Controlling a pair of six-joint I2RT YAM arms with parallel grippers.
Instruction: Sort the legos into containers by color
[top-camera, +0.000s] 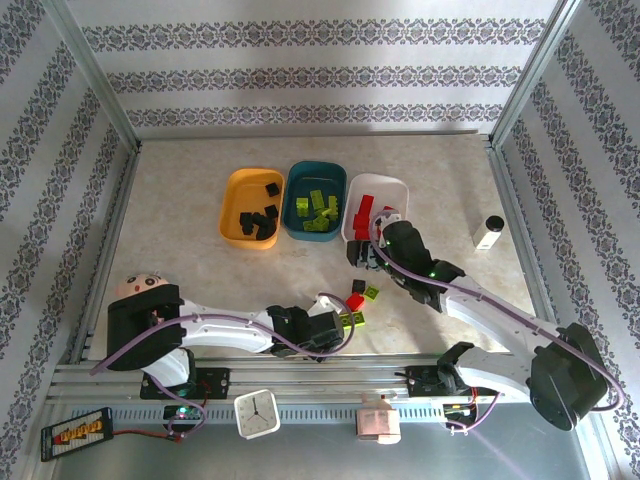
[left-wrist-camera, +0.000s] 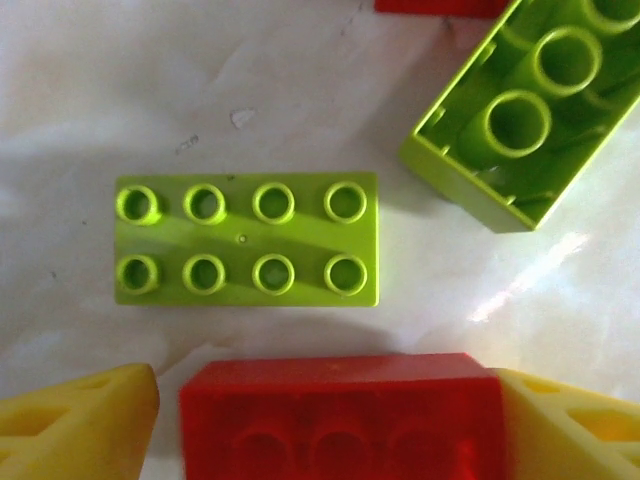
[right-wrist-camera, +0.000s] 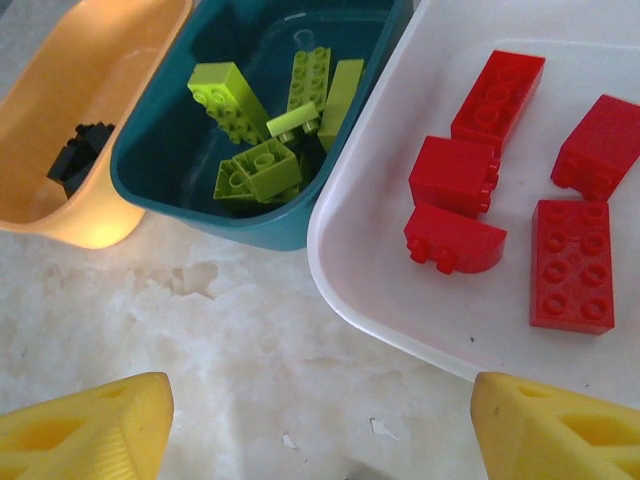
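a glossy red lego (left-wrist-camera: 340, 420), its near edge cut off, lies on the table (left-wrist-camera: 300, 100) between the yellow fingers (left-wrist-camera: 70, 425) of the left gripper (left-wrist-camera: 330, 400), touching one, a sliver off the other; we cannot tell if it is clamped. the right gripper (right-wrist-camera: 322, 410) gapes empty just short of the white tray (right-wrist-camera: 400, 300).

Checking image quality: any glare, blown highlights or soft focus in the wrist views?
Left wrist: glare streak on the table right of the flat green brick; the red brick at the bottom is soft. Right wrist: the orange tray glows, overexposed.
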